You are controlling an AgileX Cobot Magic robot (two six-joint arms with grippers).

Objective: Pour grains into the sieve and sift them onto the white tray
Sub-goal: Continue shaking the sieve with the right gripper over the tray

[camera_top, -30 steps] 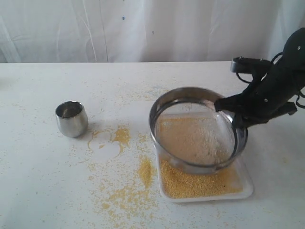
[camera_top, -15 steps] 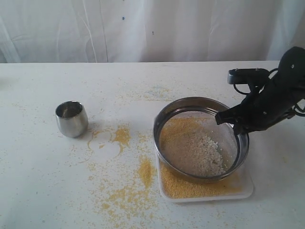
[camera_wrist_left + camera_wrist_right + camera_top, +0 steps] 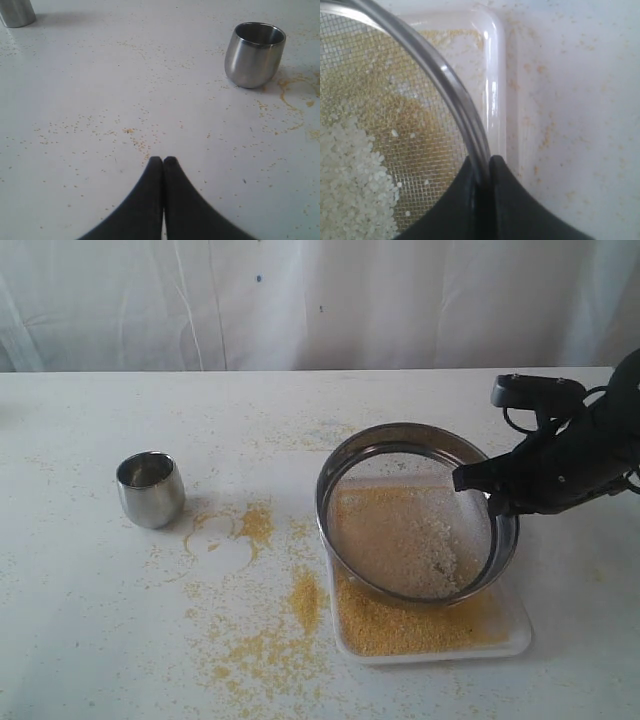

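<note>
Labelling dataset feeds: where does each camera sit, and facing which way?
Exterior: off the arms, facing table and curtain; right gripper holds the sieve over the white tray.
Left wrist: low over the table, past shut left gripper toward the steel cup.
Right wrist: down past its gripper onto sieve rim and tray.
Exterior shares the cup with left wrist, sieve and tray with right.

Bright, diffuse light washes the white surface (image 3: 80, 620), shadows fall soft and faint, glare streaks the rim of the white tray (image 3: 492, 90), and the right wrist view looks slightly blurred.
</note>
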